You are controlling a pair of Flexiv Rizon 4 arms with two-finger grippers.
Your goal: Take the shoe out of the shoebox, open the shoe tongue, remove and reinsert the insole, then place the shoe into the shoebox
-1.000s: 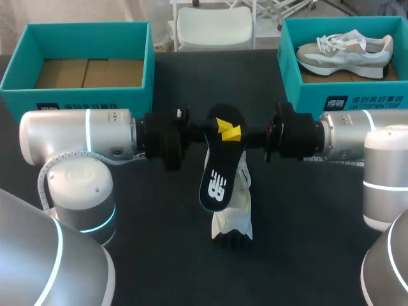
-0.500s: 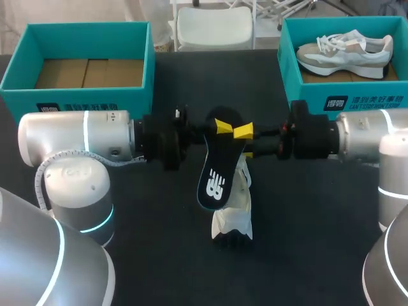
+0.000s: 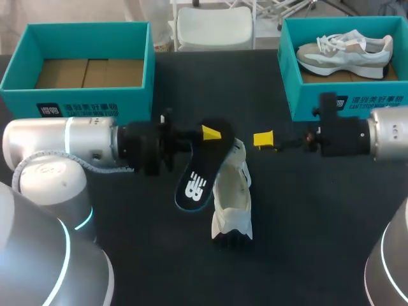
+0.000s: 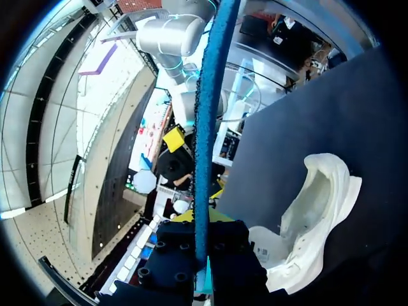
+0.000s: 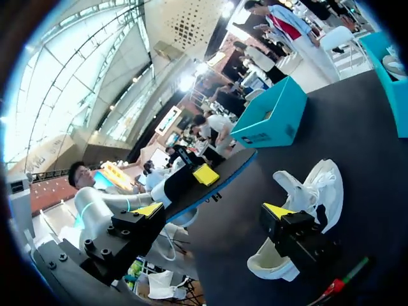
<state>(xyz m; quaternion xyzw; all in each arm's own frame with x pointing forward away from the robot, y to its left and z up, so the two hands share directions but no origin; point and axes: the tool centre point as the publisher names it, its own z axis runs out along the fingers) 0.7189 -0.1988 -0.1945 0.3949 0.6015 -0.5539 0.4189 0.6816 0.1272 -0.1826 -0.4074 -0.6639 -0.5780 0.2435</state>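
Centrally, the black insole is held above the tabletop, clamped at its unprinted end by the left claw. The right claw stands open just to its right, gripping nothing. The white shoe lies beside and below the insole, well apart from the far-left teal shoebox. The insole is judged light, thin and floppy, best pinched flat near an end. The shoe is judged soft-walled, best taken at the collar. Only the left wrist view gives the insole edge-on, its rim blue.

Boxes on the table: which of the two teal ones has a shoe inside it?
The right box: a pale shoe lies inside it. The left box shows only its brown cardboard floor.
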